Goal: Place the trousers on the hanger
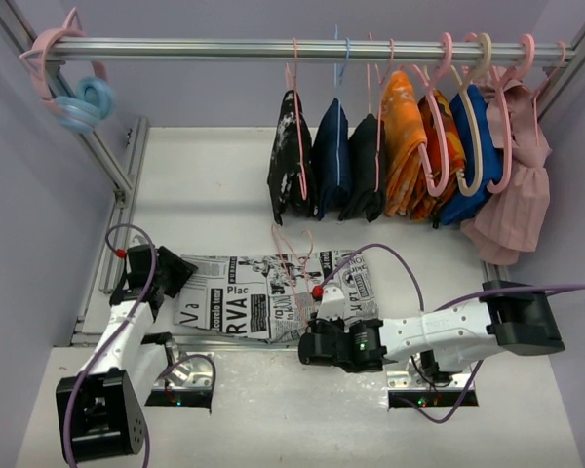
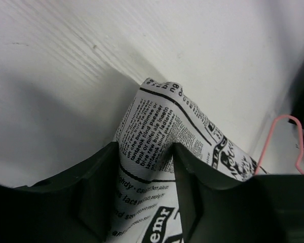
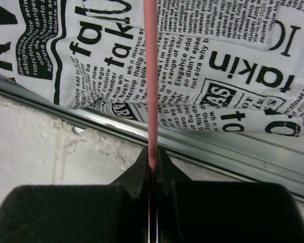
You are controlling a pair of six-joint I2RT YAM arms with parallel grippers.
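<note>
Threading stage: left tool (image 2: 144, 152) closes on the trousers (image 1: 234, 297), right tool (image 3: 152, 152) clamps the hanger (image 3: 151, 76); next, likely slide it under the cloth.

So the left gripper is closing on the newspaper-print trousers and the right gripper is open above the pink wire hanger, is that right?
Not quite. The right gripper is not open above the hanger: its jaws are shut on the hanger's thin pink wire, as the right wrist view shows. The left gripper is indeed closing on the trousers.
</note>
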